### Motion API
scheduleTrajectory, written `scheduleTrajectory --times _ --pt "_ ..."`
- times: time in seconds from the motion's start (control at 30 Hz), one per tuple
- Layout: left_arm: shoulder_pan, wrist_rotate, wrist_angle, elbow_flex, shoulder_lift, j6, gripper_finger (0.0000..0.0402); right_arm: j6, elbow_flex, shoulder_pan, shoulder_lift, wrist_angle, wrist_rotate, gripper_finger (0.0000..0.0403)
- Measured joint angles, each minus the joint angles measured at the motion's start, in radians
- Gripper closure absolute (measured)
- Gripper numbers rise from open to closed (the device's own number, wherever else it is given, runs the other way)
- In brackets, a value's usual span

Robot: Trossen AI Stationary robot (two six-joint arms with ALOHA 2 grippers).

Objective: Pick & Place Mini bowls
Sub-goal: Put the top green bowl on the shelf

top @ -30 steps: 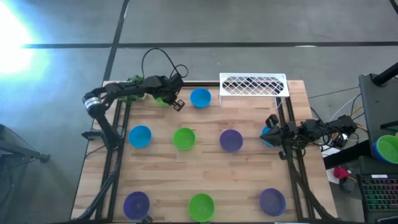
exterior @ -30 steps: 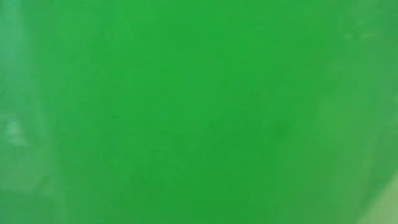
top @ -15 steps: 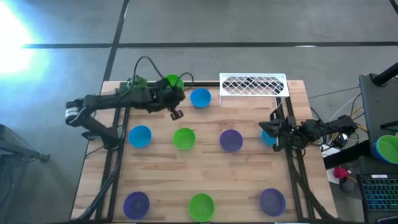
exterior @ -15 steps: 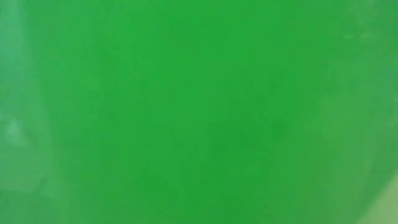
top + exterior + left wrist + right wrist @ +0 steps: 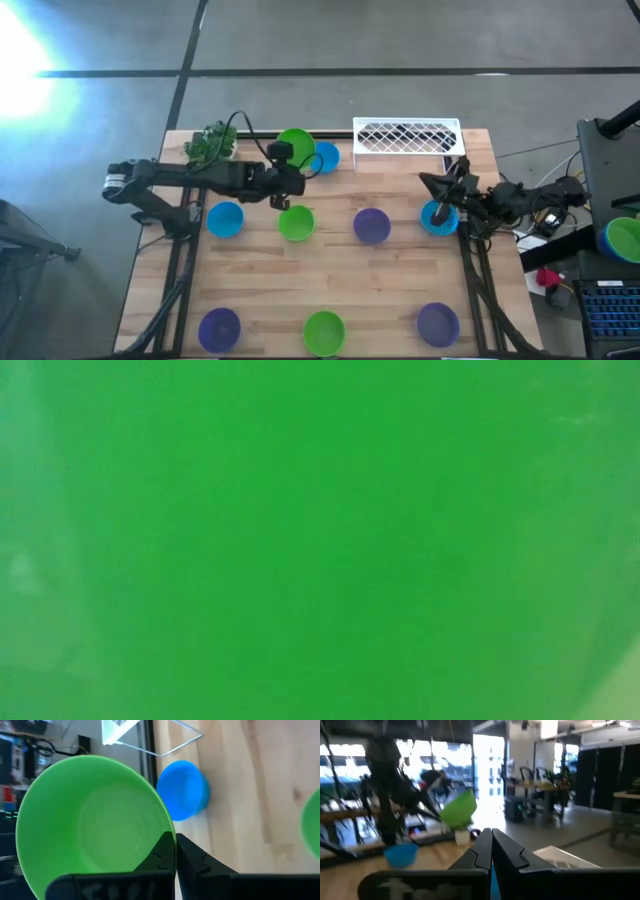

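Observation:
My left gripper (image 5: 297,168) is over the table's far middle, shut on a bright green mini bowl (image 5: 295,143) that it holds above the table; the right wrist view shows that bowl (image 5: 459,809) in the air. A sky blue bowl (image 5: 323,156) stands beside it. My right gripper (image 5: 440,205) is at the right edge, shut and empty above another blue bowl (image 5: 437,218). Blue (image 5: 225,218), green (image 5: 296,222) and purple (image 5: 371,225) bowls stand in a middle row. Purple (image 5: 219,326), green (image 5: 323,332) and purple (image 5: 437,323) bowls stand along the near edge. My left gripper pinches the green bowl's rim (image 5: 167,832), with one finger inside the bowl and one outside. The bowl is lifted clear of the table and tilted, its opening turned toward the wrist camera. My right gripper has nothing between its shut fingers; the blue strip behind them is the blue bowl. That bowl rests on the table.
A white wire rack (image 5: 407,136) stands at the far edge, right of the middle. A leafy green toy plant (image 5: 210,143) sits at the far left corner. The low view is filled with green (image 5: 320,540), a bowl close before the camera. Bare wood lies between the bowl rows.
My left arm has reached out from the far left corner toward the table's middle and carried the green bowl up and to the right, next to the blue bowl. My right gripper has turned and shifted slightly, and the blue bowl below it has stayed at the right edge.

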Motion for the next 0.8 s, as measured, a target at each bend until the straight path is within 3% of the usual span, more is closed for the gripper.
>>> scheduleTrajectory --times 0.23,0.5,0.7,0.8 --pt "0.0 -0.028 0.078 0.0 0.0 0.137 0.0401 0.11 0.178 -0.034 0.246 -0.117 0.008 0.0394" --pt "0.001 -0.028 0.119 0.0 0.0 0.223 0.0401 0.239 0.317 -0.153 0.483 -0.128 -0.001 0.0394" --pt "0.001 -0.026 0.132 0.0 0.012 0.239 0.0401 0.283 0.394 -0.257 0.607 -0.126 -0.166 0.0394" --pt "0.0 -0.026 0.134 0.0 0.03 0.24 0.0401 0.338 0.438 -0.288 0.67 -0.126 -0.184 0.0394"
